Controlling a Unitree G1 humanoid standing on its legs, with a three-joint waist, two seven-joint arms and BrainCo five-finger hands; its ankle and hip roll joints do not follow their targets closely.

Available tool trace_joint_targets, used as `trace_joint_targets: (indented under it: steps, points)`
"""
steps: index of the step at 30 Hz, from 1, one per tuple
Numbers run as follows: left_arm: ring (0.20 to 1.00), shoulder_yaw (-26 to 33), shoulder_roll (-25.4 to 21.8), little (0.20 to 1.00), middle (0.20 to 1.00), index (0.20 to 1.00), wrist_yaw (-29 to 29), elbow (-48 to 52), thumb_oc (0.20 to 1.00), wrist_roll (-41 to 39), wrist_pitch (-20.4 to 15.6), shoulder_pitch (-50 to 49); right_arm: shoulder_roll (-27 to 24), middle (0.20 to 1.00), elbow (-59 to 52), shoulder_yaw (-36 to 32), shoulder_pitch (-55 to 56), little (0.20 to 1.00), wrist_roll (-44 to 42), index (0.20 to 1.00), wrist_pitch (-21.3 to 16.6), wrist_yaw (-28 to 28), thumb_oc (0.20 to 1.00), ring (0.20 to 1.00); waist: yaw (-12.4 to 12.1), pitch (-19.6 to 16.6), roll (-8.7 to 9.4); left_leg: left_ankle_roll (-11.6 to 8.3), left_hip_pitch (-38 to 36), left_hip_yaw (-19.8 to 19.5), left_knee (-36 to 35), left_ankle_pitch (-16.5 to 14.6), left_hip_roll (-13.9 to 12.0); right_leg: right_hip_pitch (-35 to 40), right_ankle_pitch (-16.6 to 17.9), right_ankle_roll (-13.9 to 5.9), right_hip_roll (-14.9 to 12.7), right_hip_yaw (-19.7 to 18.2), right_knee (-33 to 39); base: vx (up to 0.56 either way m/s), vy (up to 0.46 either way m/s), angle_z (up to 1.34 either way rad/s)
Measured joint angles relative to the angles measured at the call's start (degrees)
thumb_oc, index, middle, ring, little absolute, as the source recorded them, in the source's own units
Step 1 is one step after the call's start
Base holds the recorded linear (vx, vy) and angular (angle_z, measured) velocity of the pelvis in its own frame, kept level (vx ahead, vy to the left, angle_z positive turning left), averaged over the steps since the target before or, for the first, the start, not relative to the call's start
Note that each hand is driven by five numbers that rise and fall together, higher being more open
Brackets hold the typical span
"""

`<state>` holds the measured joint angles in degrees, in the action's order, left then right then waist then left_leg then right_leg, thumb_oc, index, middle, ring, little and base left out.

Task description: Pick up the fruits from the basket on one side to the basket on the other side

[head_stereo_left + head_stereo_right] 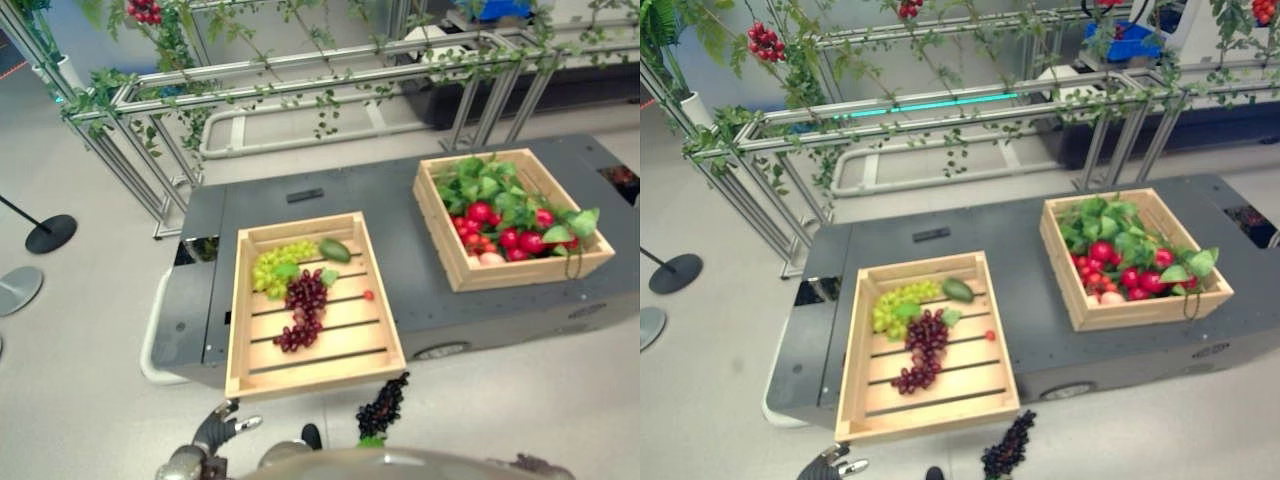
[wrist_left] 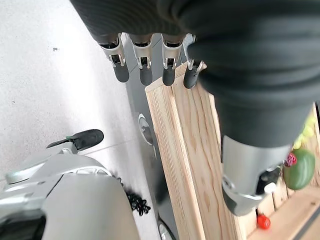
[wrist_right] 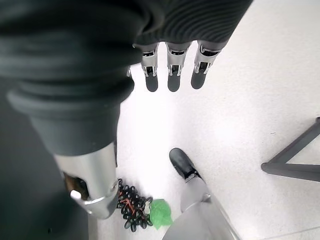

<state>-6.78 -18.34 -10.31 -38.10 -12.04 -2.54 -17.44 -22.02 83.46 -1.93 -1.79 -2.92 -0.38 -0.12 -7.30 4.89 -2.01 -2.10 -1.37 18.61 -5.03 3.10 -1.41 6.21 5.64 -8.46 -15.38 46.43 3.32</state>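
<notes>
On the left, a shallow wooden crate (image 1: 300,228) holds green grapes (image 1: 275,268), a purple grape bunch (image 1: 303,310), a green fruit (image 1: 335,250) and a small red fruit (image 1: 368,295). The deeper crate (image 1: 440,240) on the right is packed with red fruits (image 1: 510,235) under green leaves (image 1: 480,182). A dark grape bunch (image 1: 383,408) with a green leaf lies on the floor in front of the platform. My left hand (image 1: 215,430) hangs open below the left crate's near corner, holding nothing. My right hand (image 3: 172,70) is open over the floor, to the right of the fallen bunch (image 3: 132,205).
Both crates rest on a dark grey platform (image 1: 390,200). Behind it runs an aluminium frame (image 1: 300,90) draped with vines. A round black stand base (image 1: 50,233) sits on the floor at the far left.
</notes>
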Motion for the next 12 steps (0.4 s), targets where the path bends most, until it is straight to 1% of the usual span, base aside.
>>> trace_joint_targets:
  steps: [5,12]
  points:
    - [1.0,-0.55,-0.13,1.0,1.0,1.0,-1.51,0.09,1.0,-0.05,1.1,-0.16,0.07,1.0,-1.18,0.04,0.0,1.0,-0.04,1.0,0.75,-0.03,1.0,1.0,-0.52,-1.48,-0.6,0.03,-0.03,-0.02,0.01,-0.12,-0.04,-0.02,-0.17,-0.14,0.07,-0.02,0.0,0.01,0.003,0.02]
    - [1.0,-0.53,-0.11,1.0,1.0,1.0,-1.39,-0.66,1.0,-0.03,1.22,-0.35,0.9,1.0,-2.95,0.04,-0.32,1.0,-1.14,1.0,0.68,-0.32,1.0,1.0,-0.47,-2.11,-0.32,0.05,-0.14,0.06,0.04,-0.1,-0.1,-0.24,-0.02,0.05,0.38,-0.04,0.01,0.0,0.0,0.0]
